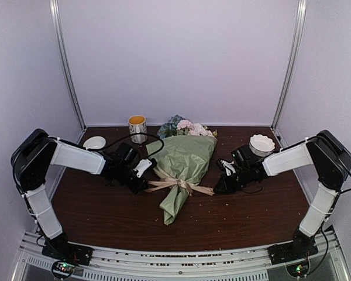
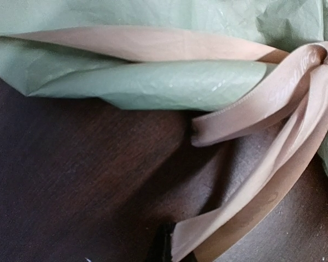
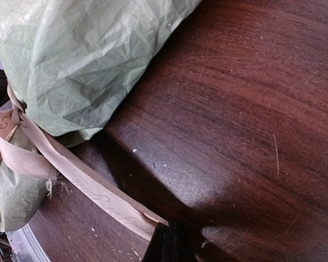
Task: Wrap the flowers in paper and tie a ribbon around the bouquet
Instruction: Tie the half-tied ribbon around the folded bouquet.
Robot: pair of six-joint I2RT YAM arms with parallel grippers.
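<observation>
Where flat ribbon [image 1: 178, 185] cinches, crinkled sage paper cone [image 1: 186, 157].

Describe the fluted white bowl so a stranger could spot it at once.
Start at the dark wooden table, then look to its back right corner. There sits the fluted white bowl; unlike the flat white saucer on the left, it is deeper with a scalloped rim.

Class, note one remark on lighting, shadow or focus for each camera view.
Top external: soft, even light, bouquet sharp. Left wrist: deep shadow on the table beneath the paper. Right wrist: sheen on the table, dark shadow beside the ribbon.
</observation>
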